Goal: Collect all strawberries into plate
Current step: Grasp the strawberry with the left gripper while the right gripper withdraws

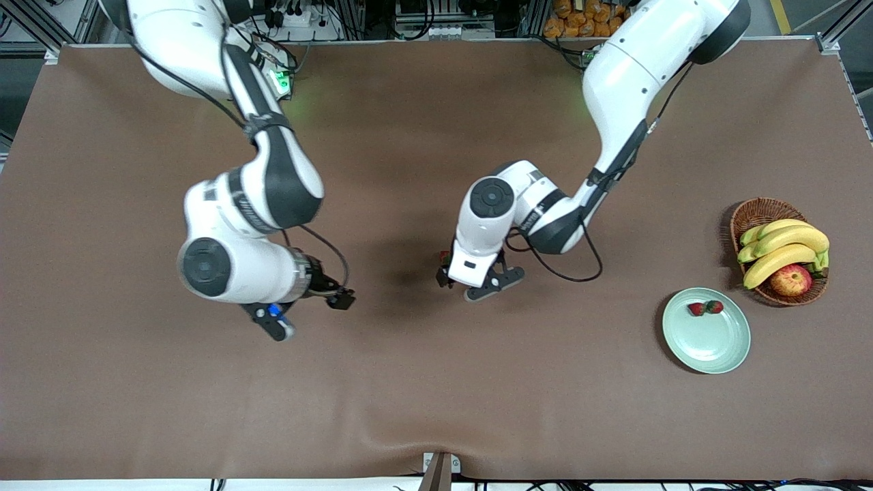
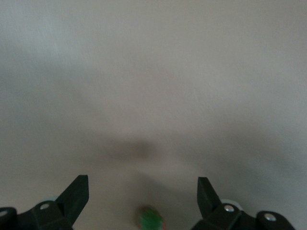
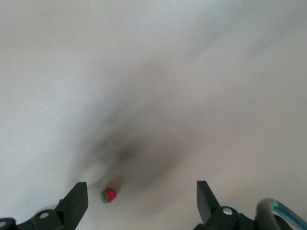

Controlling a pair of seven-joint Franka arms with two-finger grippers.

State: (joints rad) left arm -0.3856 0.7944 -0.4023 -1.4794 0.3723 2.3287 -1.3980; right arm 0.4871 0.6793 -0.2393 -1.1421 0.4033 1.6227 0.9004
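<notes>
Nearest to the front camera on our brown table lies the plate, pale mint green, toward the left arm's end. We see two strawberries on it, touching each other near its rim on the basket's side. Just beside the plate and a little farther from the camera sits the wicker basket, holding bananas and a red-yellow apple. We can read no writing or brand on any of these things. Toward the right arm's end of the table, our right gripper hangs over bare tabletop, well apart from the plate. In the right wrist view its fingers stand wide apart and hold nothing. That same view shows a strawberry on the table, near one fingertip and inside the gap. Our left gripper is low over the middle of the table. In the left wrist view its fingers are also spread wide and empty. A blurred red and green berry shows between them on the tabletop in that view, touched by neither finger. From the front camera we catch only a sliver of red at the edge of the left gripper's wrist, mostly hidden by it. That third strawberry sits well apart from the plate.
</notes>
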